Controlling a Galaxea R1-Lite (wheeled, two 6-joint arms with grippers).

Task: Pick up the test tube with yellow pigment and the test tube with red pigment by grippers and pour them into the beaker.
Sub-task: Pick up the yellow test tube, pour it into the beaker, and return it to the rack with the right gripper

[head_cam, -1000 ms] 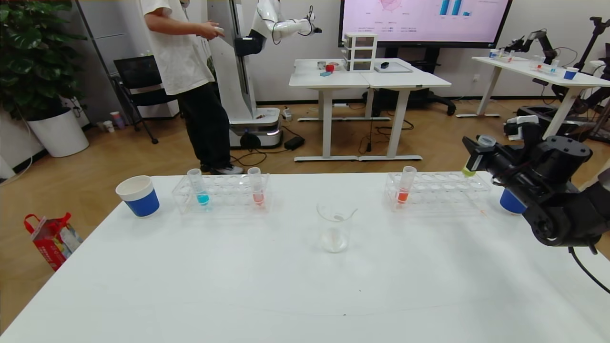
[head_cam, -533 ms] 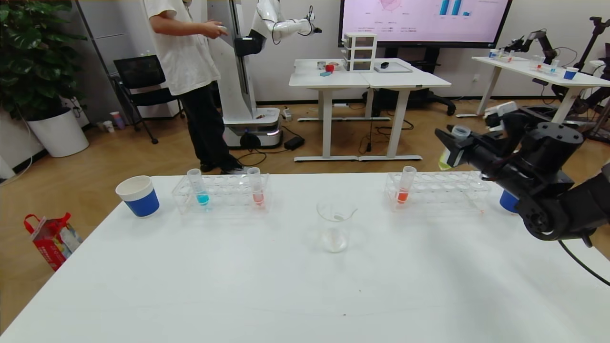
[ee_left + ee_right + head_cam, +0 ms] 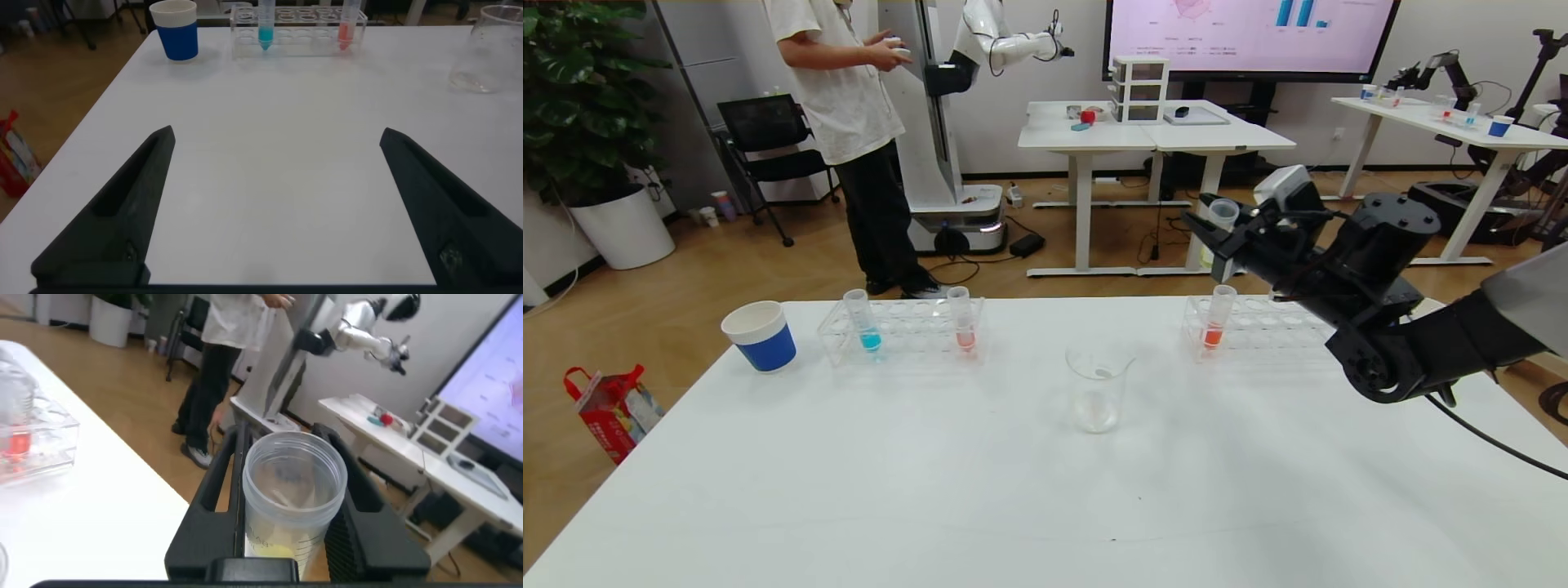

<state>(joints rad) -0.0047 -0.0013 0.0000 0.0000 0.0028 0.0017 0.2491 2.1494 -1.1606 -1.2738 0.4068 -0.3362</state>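
The right end effector (image 3: 1217, 233) is clamped tight around the test tube with yellow pigment (image 3: 1221, 219), holding it in the air above the right-hand rack (image 3: 1262, 327), over the far edge of the white surface (image 3: 1013, 490). In the right wrist view the tube (image 3: 290, 502) sits between the two black fingers (image 3: 221, 494), open mouth up, with yellow-green liquid at its bottom. The left end effector (image 3: 274, 212) hangs low over the near left part of the surface, its jaws spread wide with nothing between them. The beaker (image 3: 1097, 386) stands upright near the middle of the surface. The test tube with red pigment (image 3: 961, 320) stands in the left-hand rack (image 3: 903, 331), apart from a blue-liquid tube (image 3: 862, 321) in the same rack
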